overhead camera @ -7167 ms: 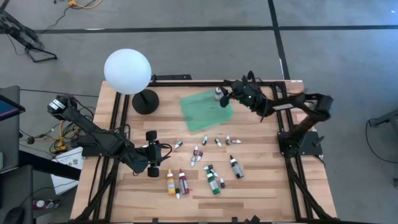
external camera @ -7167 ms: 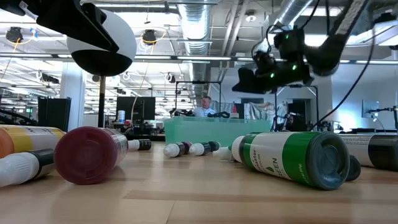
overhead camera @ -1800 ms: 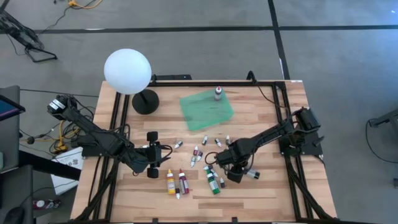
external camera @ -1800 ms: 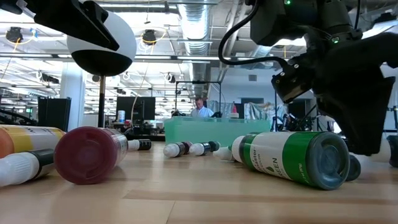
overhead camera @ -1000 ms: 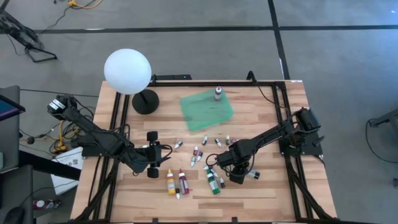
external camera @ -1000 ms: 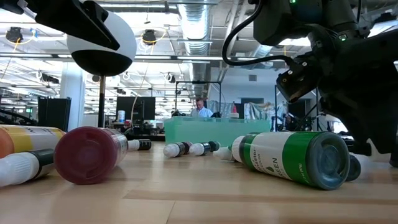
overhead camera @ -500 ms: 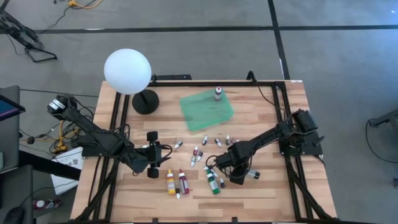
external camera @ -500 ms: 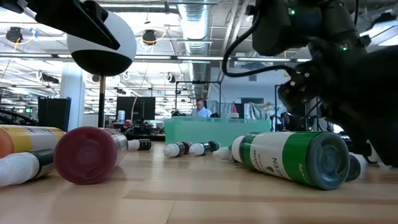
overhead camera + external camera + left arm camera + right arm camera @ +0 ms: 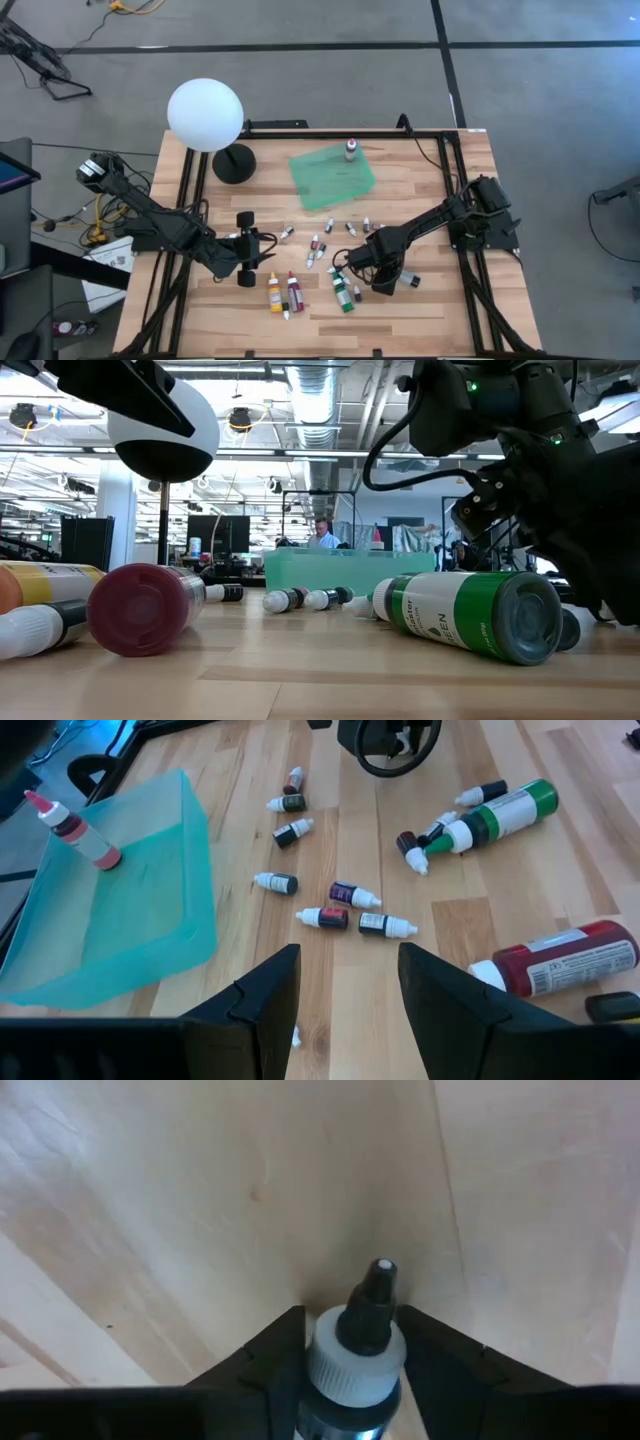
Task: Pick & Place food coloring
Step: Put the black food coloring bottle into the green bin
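Several small food coloring bottles (image 9: 330,245) lie scattered on the wooden table, with bigger yellow (image 9: 273,292), red (image 9: 294,290) and green (image 9: 342,290) ones near the front. One bottle (image 9: 350,150) stands in the green tray (image 9: 333,178). My right gripper (image 9: 380,272) is low over a dark bottle with a pale cap (image 9: 352,1365), which sits between its fingers. My left gripper (image 9: 255,250) waits open at the table's left, touching nothing. My right gripper has the dark bottle's pale cap (image 9: 340,1355) between its two fingers (image 9: 285,1350), one on each side and seemingly touching it. They come slanting down from the table's far right. The bottle lies across the fingers, its tip (image 9: 381,1270) pointing along the tabletop.
A white globe lamp (image 9: 205,115) on a dark base (image 9: 233,163) stands at the far left. The green bottle (image 9: 470,615) lies just left of my right gripper (image 9: 590,560). Small droppers (image 9: 340,905) lie between the big bottles and the tray (image 9: 120,920).
My right gripper has come down from the green tray to the dark bottle, much closer to the table's near edge. The bottles around it have stayed where they were.
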